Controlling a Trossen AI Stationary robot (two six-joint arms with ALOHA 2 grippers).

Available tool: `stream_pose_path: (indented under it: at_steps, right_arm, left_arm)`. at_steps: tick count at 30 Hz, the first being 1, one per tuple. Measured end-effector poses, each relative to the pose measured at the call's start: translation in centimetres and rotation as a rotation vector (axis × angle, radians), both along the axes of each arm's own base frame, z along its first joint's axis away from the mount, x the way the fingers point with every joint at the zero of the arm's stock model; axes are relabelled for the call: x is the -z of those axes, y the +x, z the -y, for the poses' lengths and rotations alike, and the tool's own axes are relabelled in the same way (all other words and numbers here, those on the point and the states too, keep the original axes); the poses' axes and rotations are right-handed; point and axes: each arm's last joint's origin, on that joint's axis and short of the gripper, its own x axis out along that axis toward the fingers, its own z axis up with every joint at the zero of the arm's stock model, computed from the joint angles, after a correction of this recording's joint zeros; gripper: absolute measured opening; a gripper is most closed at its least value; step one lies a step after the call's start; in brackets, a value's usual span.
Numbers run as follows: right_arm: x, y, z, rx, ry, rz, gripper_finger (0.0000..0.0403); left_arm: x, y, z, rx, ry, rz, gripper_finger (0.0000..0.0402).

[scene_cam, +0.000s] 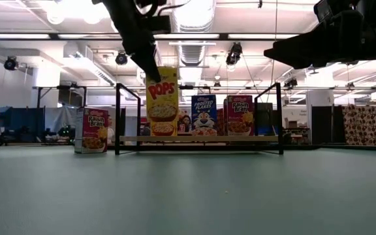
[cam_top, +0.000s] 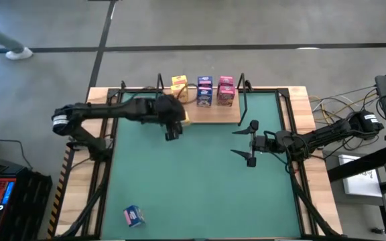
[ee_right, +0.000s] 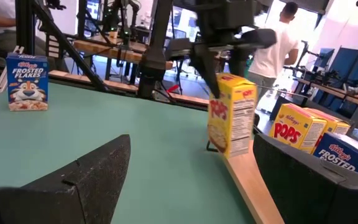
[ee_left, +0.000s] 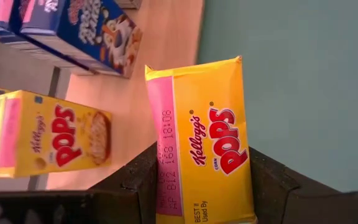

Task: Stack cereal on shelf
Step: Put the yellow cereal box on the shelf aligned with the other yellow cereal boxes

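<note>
The left gripper (cam_top: 172,127) is clamped on a yellow Corn Pops box (ee_left: 204,143), its two dark fingers (ee_left: 135,180) pressing the box's broad faces. In the low view the box (scene_cam: 162,101) hangs upright from the gripper (scene_cam: 150,70) at the left end of the shelf (scene_cam: 201,139), its bottom edge clearly above the board. The right wrist view shows the same box (ee_right: 232,114) at the board's near corner, over the edge where wood meets the green mat (ee_right: 104,137).

On the shelf (cam_top: 213,112) beyond the held box, two more yellow Pops boxes stand upright, and past them are blue Frosted Flakes boxes (cam_top: 204,92) and pink Raisin Bran boxes (cam_top: 226,90) near the middle and right of the board.

Off the shelf, another Raisin Bran box (scene_cam: 91,130) stands just outside its left upright, and a lone Frosted Flakes box (cam_top: 134,215) sits on the mat well away from the shelf, near the table's front left corner.

The right gripper (cam_top: 251,143) hovers over the mat just in front of the shelf's right end, fingers spread apart and holding nothing.

A person in a white shirt (ee_right: 278,43) stands in the room behind the table.
</note>
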Motion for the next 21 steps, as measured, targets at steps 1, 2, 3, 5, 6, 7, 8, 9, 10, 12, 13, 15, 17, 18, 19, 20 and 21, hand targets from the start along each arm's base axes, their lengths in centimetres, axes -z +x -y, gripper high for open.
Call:
stream_pose_path:
  at_steps: [1,2,3,5,6,7,8,9,10,12,13,15,17,18,19,20,21]
  right_arm:
    - [0.0,0.0,0.0,0.0,0.0,0.0,0.0327]
    - [0.0,0.0,0.0,0.0,0.0,0.0,0.0327]
    - [0.0,0.0,0.0,0.0,0.0,0.0,0.0327]
    - [0.0,0.0,0.0,0.0,0.0,0.0,0.0327]
    - [0.0,0.0,0.0,0.0,0.0,0.0,0.0327]
    - [0.0,0.0,0.0,0.0,0.0,0.0,0.0327]
    - [0.0,0.0,0.0,0.0,0.0,0.0,0.0327]
    - [0.0,0.0,0.0,0.0,0.0,0.0,0.0327]
    - [0.0,0.0,0.0,0.0,0.0,0.0,0.0327]
    - [0.0,0.0,0.0,0.0,0.0,0.0,0.0327]
    - [0.0,0.0,0.0,0.0,0.0,0.0,0.0327]
    - [0.0,0.0,0.0,0.0,0.0,0.0,0.0327]
    - [0.0,0.0,0.0,0.0,0.0,0.0,0.0327]
    - [0.0,0.0,0.0,0.0,0.0,0.0,0.0327]
    - [0.0,0.0,0.0,0.0,0.0,0.0,0.0327]
    - [0.0,0.0,0.0,0.0,0.0,0.0,0.0327]
    - [0.0,0.0,0.0,0.0,0.0,0.0,0.0327]
  left_arm:
    - [0.0,-0.1,-0.6,0.006,0.0,-0.003,0.0158]
    - [0.0,-0.2,-1.1,0.008,0.003,-0.007,0.0158]
    - [0.0,-0.3,-1.6,0.01,-0.002,-0.009,0.0158]
    - [0.0,-0.5,-2.4,0.018,-0.011,-0.008,0.0158]
    - [0.0,-0.6,-2.7,0.027,-0.02,-0.002,0.0158]
    - [0.0,-0.5,-2.9,0.035,-0.027,0.007,0.0158]
    - [0.0,-0.4,-3.1,0.042,-0.029,0.016,0.0158]
    - [0.0,-0.4,-3.3,0.043,-0.024,0.022,0.0158]
    - [0.1,-0.4,-3.5,0.044,-0.021,0.017,0.0158]
    - [0.6,-0.2,-3.9,0.041,-0.02,0.004,0.0158]
    - [0.9,-0.2,-4.2,0.035,-0.024,-0.006,0.0158]
    - [1.6,-0.2,-4.6,0.022,-0.033,-0.03,0.0158]
    - [2.1,-0.1,-5.2,0.021,-0.04,-0.033,0.0158]
    - [2.1,-0.1,-5.4,0.023,-0.043,-0.024,0.0158]
    - [2.2,0.0,-5.7,0.022,-0.041,-0.02,0.0158]
    - [2.3,0.0,-6.0,0.015,-0.037,-0.014,0.0158]
    - [2.3,0.0,-6.3,0.012,-0.034,-0.006,0.0158]
